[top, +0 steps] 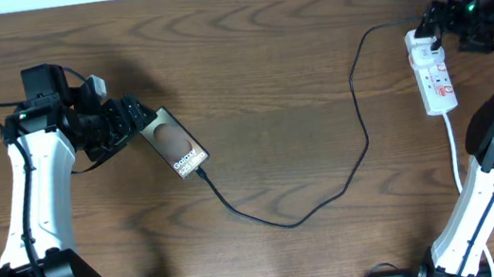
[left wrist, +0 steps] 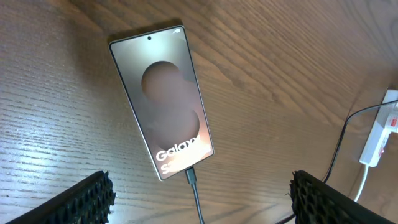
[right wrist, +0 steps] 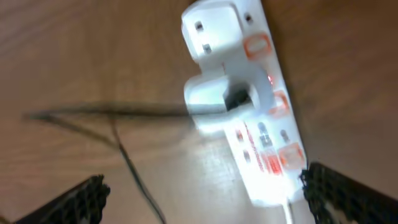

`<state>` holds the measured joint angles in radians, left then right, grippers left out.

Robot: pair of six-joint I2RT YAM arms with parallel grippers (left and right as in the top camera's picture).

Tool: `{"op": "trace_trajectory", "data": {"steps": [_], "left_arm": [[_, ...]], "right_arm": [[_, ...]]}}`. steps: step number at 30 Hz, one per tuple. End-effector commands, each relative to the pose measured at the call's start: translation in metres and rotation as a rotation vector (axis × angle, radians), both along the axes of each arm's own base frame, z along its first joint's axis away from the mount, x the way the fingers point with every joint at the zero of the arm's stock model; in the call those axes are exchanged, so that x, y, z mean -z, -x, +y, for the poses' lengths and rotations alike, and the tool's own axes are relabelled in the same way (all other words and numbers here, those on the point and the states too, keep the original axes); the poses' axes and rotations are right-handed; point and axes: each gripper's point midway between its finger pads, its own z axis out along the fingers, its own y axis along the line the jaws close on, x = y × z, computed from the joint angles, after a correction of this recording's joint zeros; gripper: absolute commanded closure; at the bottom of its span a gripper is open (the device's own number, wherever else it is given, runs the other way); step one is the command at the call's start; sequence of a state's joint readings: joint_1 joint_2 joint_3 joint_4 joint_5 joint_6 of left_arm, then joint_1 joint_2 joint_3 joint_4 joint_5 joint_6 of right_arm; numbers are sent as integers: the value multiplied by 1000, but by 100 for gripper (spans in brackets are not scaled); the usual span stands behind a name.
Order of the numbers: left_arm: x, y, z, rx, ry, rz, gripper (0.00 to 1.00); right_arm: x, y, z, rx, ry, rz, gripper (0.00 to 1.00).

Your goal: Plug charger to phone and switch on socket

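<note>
Looking down on a dark brown wood-grain table [top: 258, 80], we see little of the room, only a pale band beyond its far edge. The white elongated power strip with red marks [top: 435, 75] lies near the table's right side, its white lead [top: 456, 154] trailing toward the robot's base. The slim dark rectangular phone with a brownish oval and white lettering [top: 176, 146] lies flat, face up, well apart from the strip, across the table to its left. The long thin black charger cable [top: 356, 95] runs from the strip in a loose loop to the phone, and its slim tip sits in the phone's bottom edge.

The left gripper [left wrist: 204, 198] is on the far side of the phone from the strip. Its jaws stand wide apart and hold nothing. The phone lies just ahead of them.

The right gripper [right wrist: 214, 196] is over the strip with its jaws spread wide and nothing clamped. A white plug block [right wrist: 214, 93] sits in the strip. Blur hides whether the fingers touch it.
</note>
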<state>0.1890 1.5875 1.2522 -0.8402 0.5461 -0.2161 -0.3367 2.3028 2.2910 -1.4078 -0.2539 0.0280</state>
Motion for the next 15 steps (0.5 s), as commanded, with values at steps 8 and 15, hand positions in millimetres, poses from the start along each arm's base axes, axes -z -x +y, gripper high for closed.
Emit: {"op": "trace_trajectory", "data": {"steps": [8,15], "left_arm": [[-4,-3,5,-5,-21,-23,14],[-14,4,26,-52,-148,7,14]], "right_arm": [[-90,26,-8,119,227,0,1],[-140,29,50,59,272,-121,1]]}}
